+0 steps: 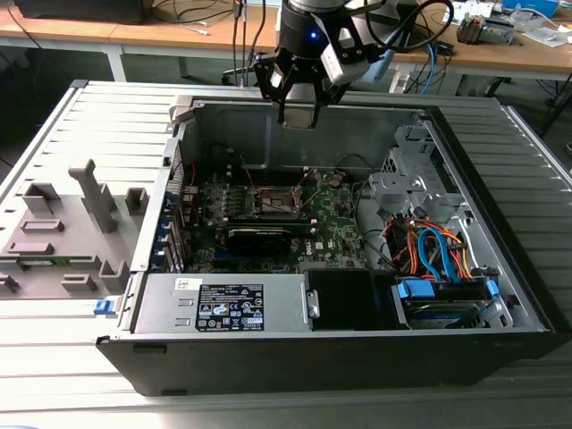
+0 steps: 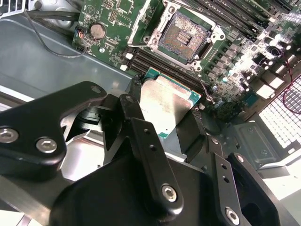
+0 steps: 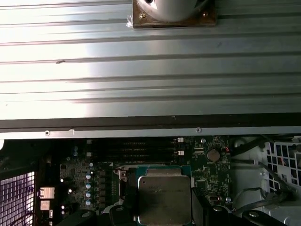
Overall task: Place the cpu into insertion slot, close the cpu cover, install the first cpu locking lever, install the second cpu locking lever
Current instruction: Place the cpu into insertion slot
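Observation:
My gripper (image 1: 299,114) hangs over the back of the open computer case (image 1: 500,295), above the motherboard. It is shut on the cpu (image 2: 170,104), a flat silvery square with a green edge, pinched by its sides between the black fingers (image 2: 129,110). In the first wrist view the cpu (image 3: 164,194) covers part of the board below. The insertion slot (image 2: 184,34) lies bare just beyond the chip, with a dark brownish centre and a grey rim. The cpu cover (image 2: 137,22) stands swung open at the slot's edge. In the exterior view the insertion slot (image 1: 278,202) is well below the gripper.
A long black card (image 1: 259,238) lies in front of the socket, and memory slots (image 2: 155,61) run beside it. A coin battery (image 2: 97,31) sits on the board. The power supply (image 1: 223,306) and a drive bay with blue and orange cables (image 1: 438,255) fill the near side. Grey fixtures (image 1: 67,223) stand outside.

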### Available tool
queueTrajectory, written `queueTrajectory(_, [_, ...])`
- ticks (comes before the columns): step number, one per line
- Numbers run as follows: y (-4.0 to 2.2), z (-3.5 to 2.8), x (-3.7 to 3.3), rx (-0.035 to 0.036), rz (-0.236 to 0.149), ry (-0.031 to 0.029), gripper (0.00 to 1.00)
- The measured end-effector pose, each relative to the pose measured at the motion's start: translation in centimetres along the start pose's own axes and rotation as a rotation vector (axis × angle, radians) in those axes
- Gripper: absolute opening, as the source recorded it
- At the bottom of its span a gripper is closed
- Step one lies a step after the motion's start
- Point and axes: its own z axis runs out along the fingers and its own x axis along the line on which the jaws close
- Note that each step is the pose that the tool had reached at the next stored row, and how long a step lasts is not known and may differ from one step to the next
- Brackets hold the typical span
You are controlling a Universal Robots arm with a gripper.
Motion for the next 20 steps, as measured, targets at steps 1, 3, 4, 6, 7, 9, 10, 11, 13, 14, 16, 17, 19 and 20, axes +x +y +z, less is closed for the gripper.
queueTrajectory(1, [-0.01,0.0,0.0,0.0,0.0,0.0001,0.55])
queueTrajectory(3, [-0.05,0.02,0.0,-0.0001,0.0,0.0,0.55])
queueTrajectory(4, [-0.07,0.02,0.0,0.0,0.0,0.0,0.55])
queueTrajectory(6, [-0.1,0.03,0.0,0.0,0.0,0.0,0.55])
queueTrajectory(7, [-0.12,0.04,0.0,0.0,0.0,0.0,0.55])
queueTrajectory(9, [-0.16,0.05,-0.01,0.0001,0.0,0.0,0.55])
queueTrajectory(10, [-0.17,0.06,0.0,0.0,0.0,0.0,0.55])
queueTrajectory(11, [-0.19,0.06,-0.01,0.0,0.0,0.0,0.55])
queueTrajectory(13, [-0.23,0.08,-0.01,0.0,0.0,0.0,0.55])
queueTrajectory(14, [-0.24,0.09,-0.01,0.0,0.0,0.0,0.55])
queueTrajectory(16, [-0.28,0.1,-0.01,0.0,0.0,0.0,0.55])
queueTrajectory(17, [-0.3,0.1,-0.01,0.0,0.0,0.0,0.55])
queueTrajectory(19, [-0.35,0.12,-0.01,0.0,0.0,0.0,0.55])
queueTrajectory(20, [-0.37,0.12,-0.01,0.0,0.0,0.0,0.55])
